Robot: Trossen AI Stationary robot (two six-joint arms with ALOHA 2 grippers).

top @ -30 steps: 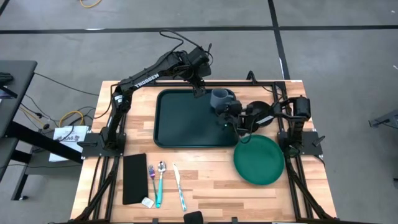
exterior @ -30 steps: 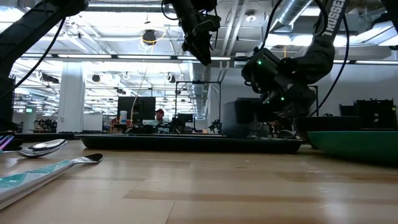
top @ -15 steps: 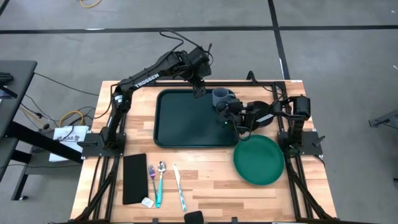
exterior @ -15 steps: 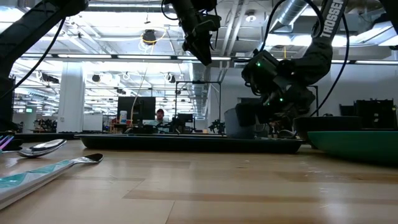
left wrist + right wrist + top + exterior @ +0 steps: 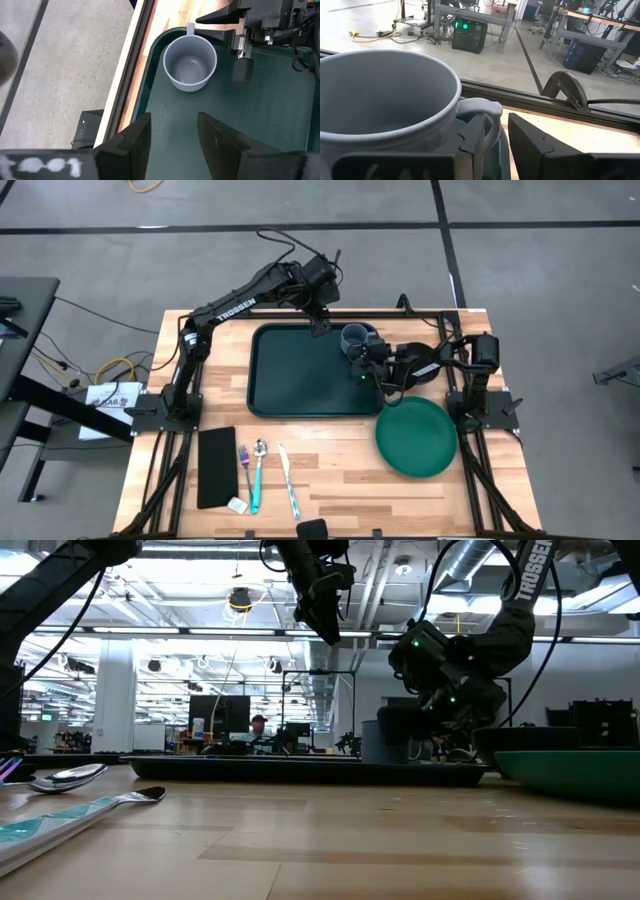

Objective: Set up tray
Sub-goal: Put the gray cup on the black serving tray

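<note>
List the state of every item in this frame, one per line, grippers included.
tray: flat on the table, holding only the mug.
mug: upright, empty, in the tray's far right corner.
right gripper: open, fingers astride the mug's handle.
left gripper: open, empty, above the tray.
plate: empty, off the tray.
fork, spoon, knife: on the table.

Near the table's right edge, toward the front: a round green plate. Along the front edge toward the left corner, in a row from left to right: a flat black rectangle, a fork, a spoon with a teal handle, a knife. Close to the back edge, right of centre: a grey mug, upright and empty.
</note>
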